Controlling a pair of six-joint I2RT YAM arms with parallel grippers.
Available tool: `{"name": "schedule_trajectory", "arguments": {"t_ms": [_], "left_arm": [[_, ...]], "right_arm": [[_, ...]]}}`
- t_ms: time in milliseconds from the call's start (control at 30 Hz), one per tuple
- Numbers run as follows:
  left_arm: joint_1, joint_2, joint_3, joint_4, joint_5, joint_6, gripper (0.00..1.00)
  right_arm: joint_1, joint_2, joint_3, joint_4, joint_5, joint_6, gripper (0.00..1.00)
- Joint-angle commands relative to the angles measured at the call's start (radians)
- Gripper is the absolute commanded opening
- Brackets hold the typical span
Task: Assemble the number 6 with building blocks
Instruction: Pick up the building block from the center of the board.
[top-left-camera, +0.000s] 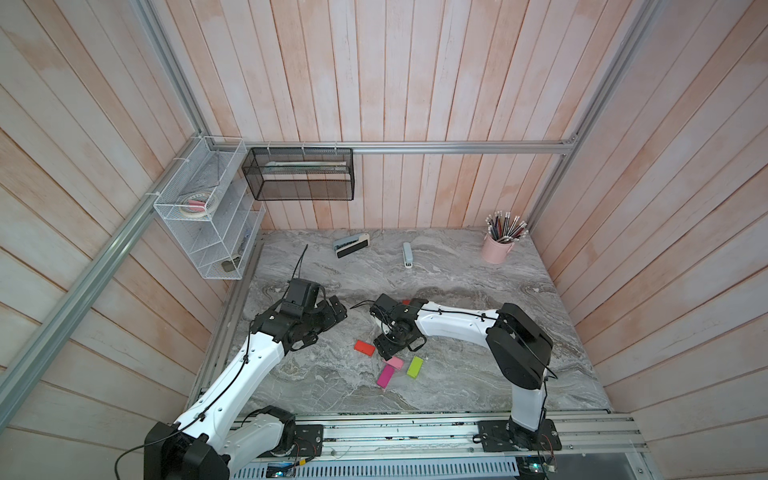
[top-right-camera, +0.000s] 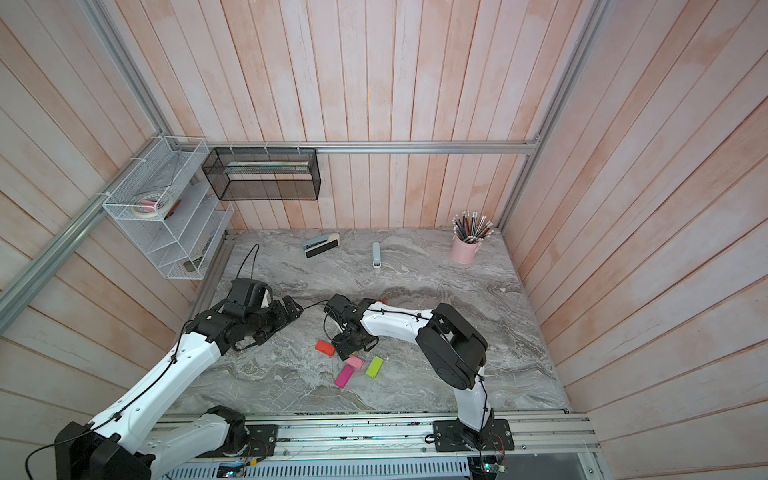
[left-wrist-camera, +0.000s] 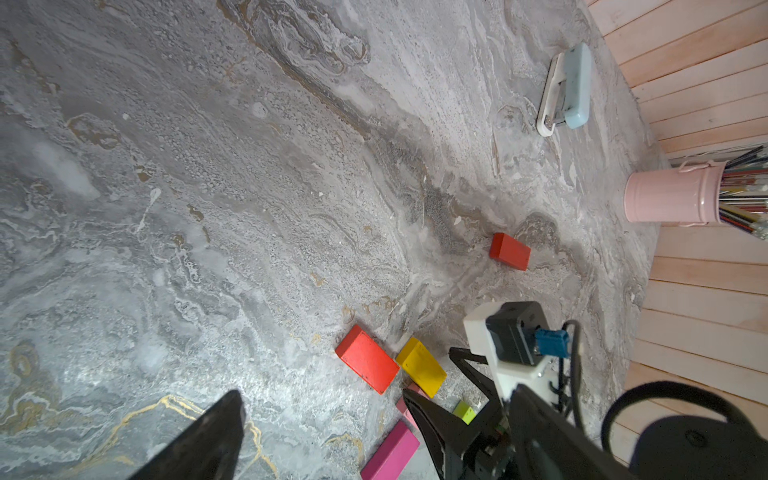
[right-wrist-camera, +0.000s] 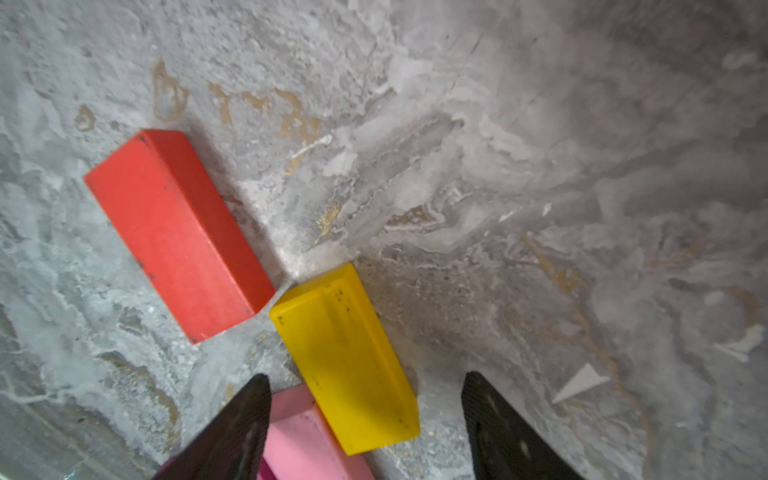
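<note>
The small white marks (top-left-camera: 272, 318) on the arm joints are showing too small to read, and the bricks are showing plain painted faces with only dark scuffs.

The right gripper (right-wrist-camera: 365, 378) is hanging released: its jaws are standing spread either side of the yellow brick (right-wrist-camera: 345, 357), with marble showing between the brick and each finger, so it is grasping nothing. The left gripper (top-left-camera: 337, 309) is also hanging released, and its wrist view is showing bricks and the right gripper beyond its empty fingers.

In both top views the right gripper is hiding the yellow brick. Taking that gripper as the dial's centre:
- The red brick (top-left-camera: 365, 348) is lying just beside it at nine o'clock.
- The light pink brick (top-left-camera: 394, 363) is lying at six, with the magenta brick (top-left-camera: 386, 376) just beyond.
- The lime green brick (top-left-camera: 414, 367) is lying at four.
- A second red brick (top-left-camera: 406, 302) is peeking past the right wrist around twelve.
- The left gripper is sitting at ten, well apart.

All the bricks are lying loose, not forming a digit.

Beyond the bricks, the table (top-left-camera: 478, 365) is lying bare from two to five o'clock out to the side wall, and at six down to the front rail. Along the far edge, a stapler (top-left-camera: 407, 255), a grey desk tool (top-left-camera: 351, 245) and a pink pencil cup (top-left-camera: 498, 249) are standing well apart from the bricks.
</note>
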Motion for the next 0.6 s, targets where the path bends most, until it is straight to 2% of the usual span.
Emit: {"name": "schedule_trajectory", "arguments": {"t_ms": [0,133,233,367,400,567], "left_arm": [[-0.002,-0.02,-0.014,-0.024,0.008,-0.004,1.0],[-0.002,-0.028,-0.014,-0.034,0.003,0.002,1.0],[-0.002,-0.032,-0.019,-0.035,0.0,0.005,1.0],[-0.002,-0.038,-0.029,-0.028,0.004,0.005,1.0],[-0.002,-0.038,-0.03,-0.028,0.004,0.004,1.0],[-0.002,-0.041,-0.038,-0.019,0.008,0.004,1.0]], "right_arm": [[0.003,0.03,0.031,-0.011,0.027,-0.004,0.72],[0.003,0.029,0.022,-0.022,0.026,0.003,0.67],[0.003,0.027,0.015,-0.028,0.028,0.009,0.58],[0.003,0.016,0.006,-0.037,0.026,0.021,0.56],[0.003,0.009,0.002,-0.04,0.027,0.025,0.53],[0.003,-0.013,-0.024,-0.043,0.018,0.045,0.53]]}}
